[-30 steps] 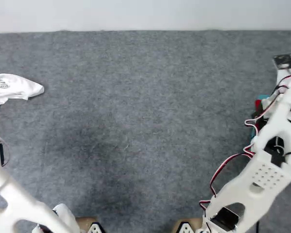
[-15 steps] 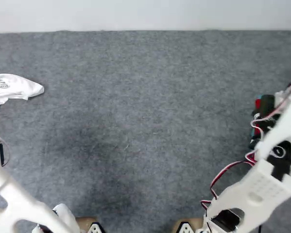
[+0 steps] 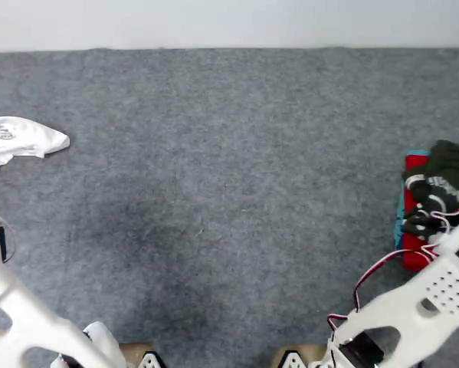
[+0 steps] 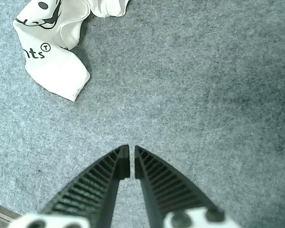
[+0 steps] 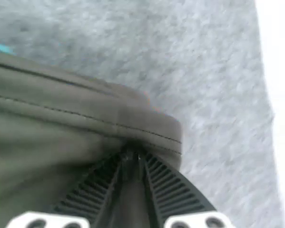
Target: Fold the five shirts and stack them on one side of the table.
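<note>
Evidently the right end effector is pinching the dark shirt for stacking. The left end effector is hovering closed, empty.

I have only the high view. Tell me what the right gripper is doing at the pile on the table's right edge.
Observer: The right gripper is shut on a fold of the dark shirt, close to its stitched hem.
Operator: Now give me the left gripper.
Observer: The left gripper is shut with nothing in it, over bare grey mat.
Operator: Report what lies ahead of it.
Observer: The crumpled white shirt lies beyond its tips, apart from them.
</note>
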Robot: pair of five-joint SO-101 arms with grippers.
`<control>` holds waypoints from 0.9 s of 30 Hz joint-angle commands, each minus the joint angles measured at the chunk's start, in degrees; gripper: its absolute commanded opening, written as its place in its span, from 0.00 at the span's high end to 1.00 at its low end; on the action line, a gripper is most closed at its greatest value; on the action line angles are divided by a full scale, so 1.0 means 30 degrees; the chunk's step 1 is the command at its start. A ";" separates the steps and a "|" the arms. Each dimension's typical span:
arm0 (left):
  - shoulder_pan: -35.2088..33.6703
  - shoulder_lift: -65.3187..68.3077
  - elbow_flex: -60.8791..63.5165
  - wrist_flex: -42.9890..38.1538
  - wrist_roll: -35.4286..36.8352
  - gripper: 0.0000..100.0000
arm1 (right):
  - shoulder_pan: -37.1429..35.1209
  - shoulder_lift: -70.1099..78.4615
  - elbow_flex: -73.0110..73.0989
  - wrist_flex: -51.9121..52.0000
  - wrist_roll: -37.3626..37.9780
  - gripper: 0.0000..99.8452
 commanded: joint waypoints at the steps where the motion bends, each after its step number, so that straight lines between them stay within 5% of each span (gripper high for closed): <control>1: 0.0088 -0.0527 -0.0044 0.0029 -0.0147 0.97 | 0.0161 -0.0601 -0.0234 -0.1245 0.0381 0.97; 10: 0.0088 -0.0527 -0.0044 0.0029 -0.0147 0.97 | -0.0484 -0.6432 -0.0234 0.7516 -0.3956 0.97; 20: 0.0088 -0.0527 -0.0044 0.0029 -0.0147 0.97 | -0.2505 -0.8982 -0.0234 1.8359 -0.4132 0.97; 27: 0.0088 -0.0527 -0.0073 0.0498 -0.0117 0.97 | -0.3648 -0.7575 0.1905 1.9560 -0.4337 0.97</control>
